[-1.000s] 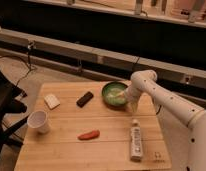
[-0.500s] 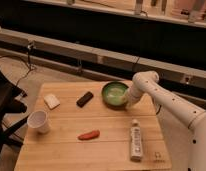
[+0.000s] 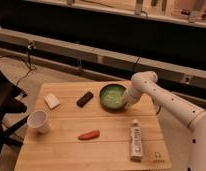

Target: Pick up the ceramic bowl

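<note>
The ceramic bowl (image 3: 112, 96), dark green outside with a mottled lighter green inside, sits at the far right part of the wooden table (image 3: 61, 150). My gripper (image 3: 125, 101) is at the bowl's right rim, at the end of the white arm (image 3: 166, 102) that comes in from the right. The arm's wrist hides the fingers and the rim's right side. The bowl appears to rest on or just above the table.
A white paper cup (image 3: 38, 121) stands at the left. A white block (image 3: 51, 101), a dark bar (image 3: 85, 99), a red-orange item (image 3: 89, 135) and a white bottle lying flat (image 3: 135, 140) are on the table. A dark chair (image 3: 3, 102) is left of it.
The bowl and the gripper have barely shifted; the arm's wrist looks slightly more over the bowl's right rim.
</note>
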Available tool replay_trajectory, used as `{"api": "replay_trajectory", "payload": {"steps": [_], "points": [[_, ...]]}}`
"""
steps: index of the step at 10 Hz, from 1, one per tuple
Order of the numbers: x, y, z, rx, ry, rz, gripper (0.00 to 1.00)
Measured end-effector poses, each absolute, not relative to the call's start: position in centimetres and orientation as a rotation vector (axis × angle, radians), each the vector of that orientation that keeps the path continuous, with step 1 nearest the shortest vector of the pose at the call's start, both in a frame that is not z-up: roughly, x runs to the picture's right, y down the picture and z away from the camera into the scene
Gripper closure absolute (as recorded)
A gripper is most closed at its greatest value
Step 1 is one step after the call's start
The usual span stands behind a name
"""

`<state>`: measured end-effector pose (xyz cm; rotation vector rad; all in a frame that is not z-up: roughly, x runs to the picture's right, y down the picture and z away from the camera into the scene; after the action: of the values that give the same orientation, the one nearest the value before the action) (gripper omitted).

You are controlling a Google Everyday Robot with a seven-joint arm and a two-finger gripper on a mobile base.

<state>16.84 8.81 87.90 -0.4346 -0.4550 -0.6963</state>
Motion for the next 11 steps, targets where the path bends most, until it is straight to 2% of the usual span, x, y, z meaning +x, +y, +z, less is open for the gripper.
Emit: {"api": "replay_trajectory", "payload": {"steps": [11], "points": [[17.0,6.9,85.3,-0.424,-0.468,-0.741,1.0]]}}
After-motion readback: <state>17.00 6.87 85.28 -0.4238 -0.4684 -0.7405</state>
